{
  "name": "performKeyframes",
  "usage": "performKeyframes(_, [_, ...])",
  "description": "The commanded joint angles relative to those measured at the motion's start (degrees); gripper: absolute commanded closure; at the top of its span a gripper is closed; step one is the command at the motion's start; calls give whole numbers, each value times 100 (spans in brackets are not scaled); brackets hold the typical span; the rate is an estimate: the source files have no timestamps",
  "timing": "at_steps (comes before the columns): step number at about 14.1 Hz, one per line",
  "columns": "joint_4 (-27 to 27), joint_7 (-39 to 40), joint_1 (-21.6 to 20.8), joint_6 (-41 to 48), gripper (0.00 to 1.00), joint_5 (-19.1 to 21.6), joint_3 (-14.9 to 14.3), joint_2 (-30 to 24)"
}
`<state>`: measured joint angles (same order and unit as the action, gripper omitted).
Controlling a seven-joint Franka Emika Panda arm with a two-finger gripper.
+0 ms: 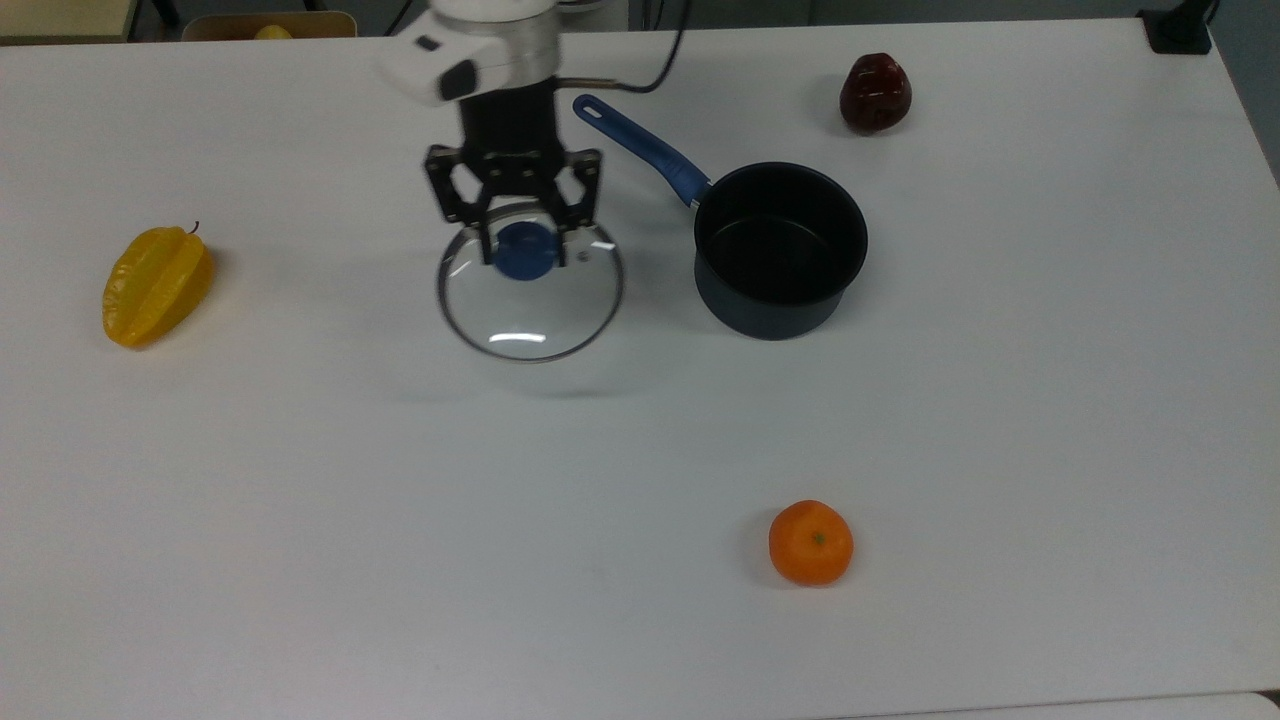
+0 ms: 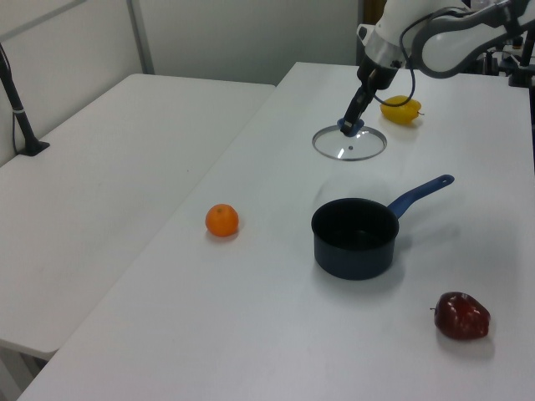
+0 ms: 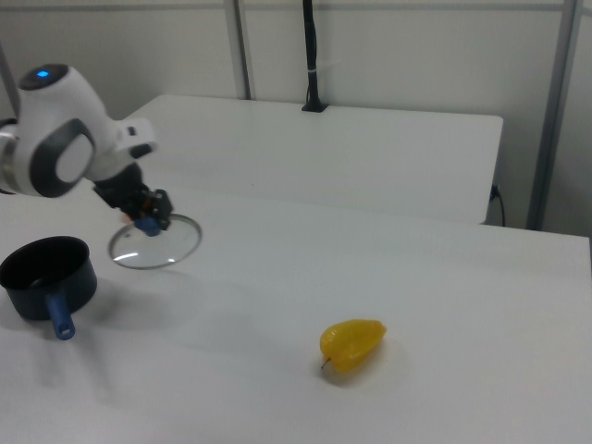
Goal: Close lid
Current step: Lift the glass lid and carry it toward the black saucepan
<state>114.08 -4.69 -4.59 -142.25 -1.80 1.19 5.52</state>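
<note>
Lid point(image 1: 530, 292) hangs level above the desk point(image 1: 640, 450), held by its blue knob point(image 1: 524, 250), which the pincer point(image 1: 522, 252) pinches. It is clear of the desk, casting a shadow below, and sits near the open saucepan point(image 1: 780, 250) on the top view's left.

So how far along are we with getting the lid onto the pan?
Done: the gripper has its fingers shut on the blue knob of the round clear glass lid and has it lifted; its shadow lies apart on the white table. In hand: carrying it, the lid now on the top view's left of the dark saucepan with the blue handle. Left: centre it over the open pan, lower, release.
</note>
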Motion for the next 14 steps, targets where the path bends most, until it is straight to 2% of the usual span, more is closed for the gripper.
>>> performKeyframes(1, [-34,-926,-752,514,62,-417,30,-297])
performKeyframes(4, [-17,-1917,-1253,514,62,-917,276,-245])
performKeyframes(6, [1,-2306,-1508,505,62,-1138,303,-183])
performKeyframes(9, [44,-2579,-1842,505,62,-1174,303,-96])
performKeyframes(14, [141,-2949,-1984,505,62,-1446,303,-16])
